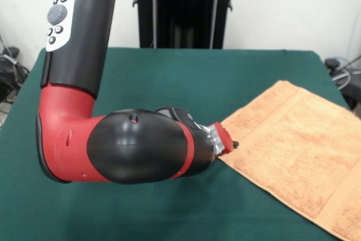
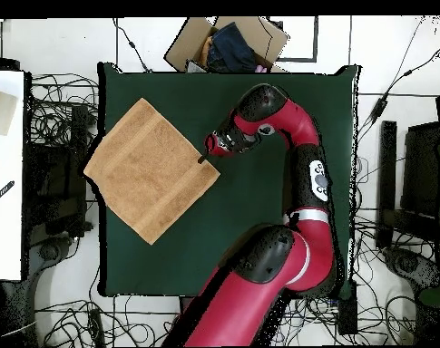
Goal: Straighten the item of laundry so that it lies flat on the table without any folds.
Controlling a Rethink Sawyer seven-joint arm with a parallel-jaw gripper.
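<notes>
terry towel (image 1: 293, 145) (nubby), matt felt table (image 1: 169, 77)

Peach-orange towel (image 2: 151, 170) flat, unfolded, set diagonally, overhanging the green table (image 2: 259, 227) edge

The front view sits low and close across the bench (image 1: 169, 77), facing the robot's pedestal at 12 o'clock; the arm (image 1: 84, 83) fills much of its left half. The overhead view looks straight down from high up, taking in the whole bench (image 2: 259, 245) with the robot's base at 6 o'clock. Both share the green bench top, the towel (image 1: 299, 150) (image 2: 151, 168) and the arm (image 2: 296, 208).
</notes>
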